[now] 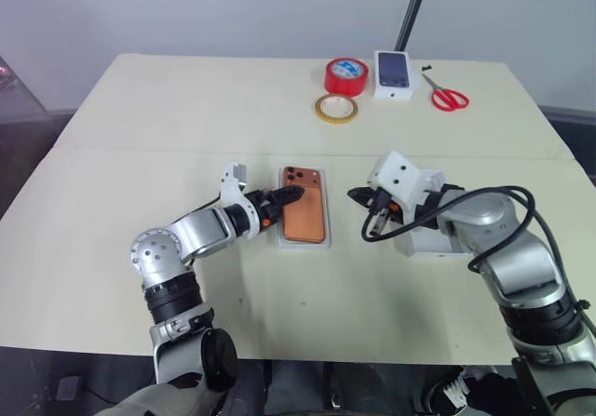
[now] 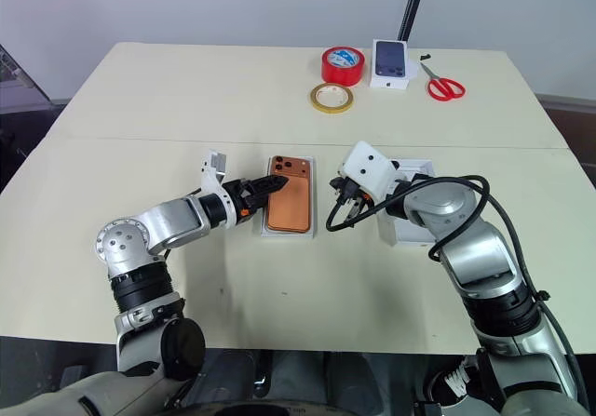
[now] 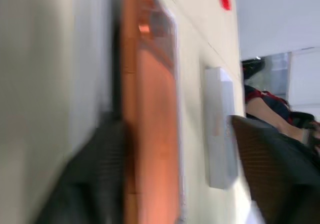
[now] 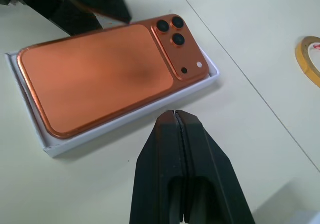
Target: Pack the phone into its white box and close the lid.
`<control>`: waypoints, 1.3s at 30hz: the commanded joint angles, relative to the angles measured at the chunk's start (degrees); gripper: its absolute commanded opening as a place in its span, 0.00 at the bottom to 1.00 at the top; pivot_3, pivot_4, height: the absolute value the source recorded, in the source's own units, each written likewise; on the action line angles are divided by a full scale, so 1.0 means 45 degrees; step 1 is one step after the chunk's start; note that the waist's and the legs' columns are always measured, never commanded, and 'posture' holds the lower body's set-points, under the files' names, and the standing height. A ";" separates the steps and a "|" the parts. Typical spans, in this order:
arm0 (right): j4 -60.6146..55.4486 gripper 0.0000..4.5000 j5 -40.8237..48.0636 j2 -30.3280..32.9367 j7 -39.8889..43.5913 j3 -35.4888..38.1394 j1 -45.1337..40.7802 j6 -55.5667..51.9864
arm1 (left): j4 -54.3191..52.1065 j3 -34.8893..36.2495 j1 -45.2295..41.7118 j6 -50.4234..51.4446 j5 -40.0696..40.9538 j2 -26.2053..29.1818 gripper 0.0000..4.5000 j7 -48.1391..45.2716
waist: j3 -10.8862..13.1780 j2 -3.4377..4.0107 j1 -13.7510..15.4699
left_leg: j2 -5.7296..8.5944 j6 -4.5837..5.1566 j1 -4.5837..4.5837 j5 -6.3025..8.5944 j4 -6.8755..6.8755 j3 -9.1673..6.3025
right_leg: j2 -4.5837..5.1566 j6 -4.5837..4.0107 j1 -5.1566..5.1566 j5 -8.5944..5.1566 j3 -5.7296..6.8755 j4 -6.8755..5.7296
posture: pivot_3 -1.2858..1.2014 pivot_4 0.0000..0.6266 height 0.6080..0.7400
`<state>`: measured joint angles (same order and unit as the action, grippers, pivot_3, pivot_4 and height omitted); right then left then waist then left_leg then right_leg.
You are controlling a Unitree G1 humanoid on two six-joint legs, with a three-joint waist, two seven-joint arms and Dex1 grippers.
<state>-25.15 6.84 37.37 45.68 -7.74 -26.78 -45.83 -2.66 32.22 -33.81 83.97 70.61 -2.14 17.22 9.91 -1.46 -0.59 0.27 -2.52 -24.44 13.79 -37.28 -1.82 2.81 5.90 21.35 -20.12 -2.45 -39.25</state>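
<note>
**Phone in its tray, lid lying off to the right**

While the phone lies in the tray, we see the cream table (image 1: 168, 118) spread wide beneath everything. Our right arm reaches in over the lid (image 2: 412, 221), which rests on the table to the right of the tray, partly hidden by that arm. Our left arm reaches in from the other side.

Next comes the tray, the white box (image 4: 125, 121), near the middle of the table. Its thin white rim shows all round the phone (image 1: 304, 213), which lies flat inside it, back up, camera bump at the far end.

At the far edge of the table sit a small printed box (image 1: 393, 73), a red tape roll (image 1: 345, 75), a yellow tape ring (image 1: 335, 109) just in front of the roll, and red scissors (image 1: 447, 94) to the right.

Our left gripper (image 1: 291, 194) is at the phone's far left corner, its dark tips over the tray edge; its fingers are spread. Our right gripper (image 4: 175, 115) has its two black fingers pressed together on nothing, just beside the tray's right side.
</note>
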 commanded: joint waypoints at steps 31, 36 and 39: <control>0.2960 0.00 -0.2136 -0.1747 -0.2406 -0.4038 -0.2199 -0.0614 | -0.0935 -1.0860 -0.0172 -0.5717 -0.9053 0.5761 0.13 -0.8690 | 0.0006 0.0021 0.0002 | 0.0006 0.0062 -0.0009 0.0029 0.0008 -0.0002 | 0.0010 -0.0007 0.0013 -0.0003 0.0003 0.0000 | 0.52 0.24 0.77; 0.1857 0.00 -0.2007 -0.0919 -0.1704 -0.3673 -0.1621 -0.0914 | -0.0900 -1.1065 -0.0636 -0.5115 -0.9033 0.4767 0.13 -0.9396 | 0.0006 0.0021 0.0113 | 0.0015 0.0076 -0.0011 0.0036 -0.0006 -0.0005 | 0.0013 -0.0007 0.0000 -0.0003 0.0012 0.0002 | 0.52 0.24 0.77; 0.0823 0.00 -0.1886 0.0127 -0.1312 -0.3236 -0.0757 -0.1212 | -0.0740 -1.1290 -0.1060 -0.4790 -0.8940 0.3853 0.13 -0.9755 | 0.0006 0.0022 0.0295 | 0.0019 0.0095 -0.0014 0.0048 -0.0019 -0.0005 | 0.0012 -0.0005 -0.0006 -0.0003 0.0013 0.0008 | 0.52 0.24 0.77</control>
<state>-15.71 -3.24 37.93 37.64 -22.76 -30.80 -51.61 -4.27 -15.23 -36.40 62.35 27.96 18.92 -23.31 9.94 -1.36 0.74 0.36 -2.09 -24.51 14.00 -37.38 -1.84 2.86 5.88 21.32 -20.14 -2.39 -39.21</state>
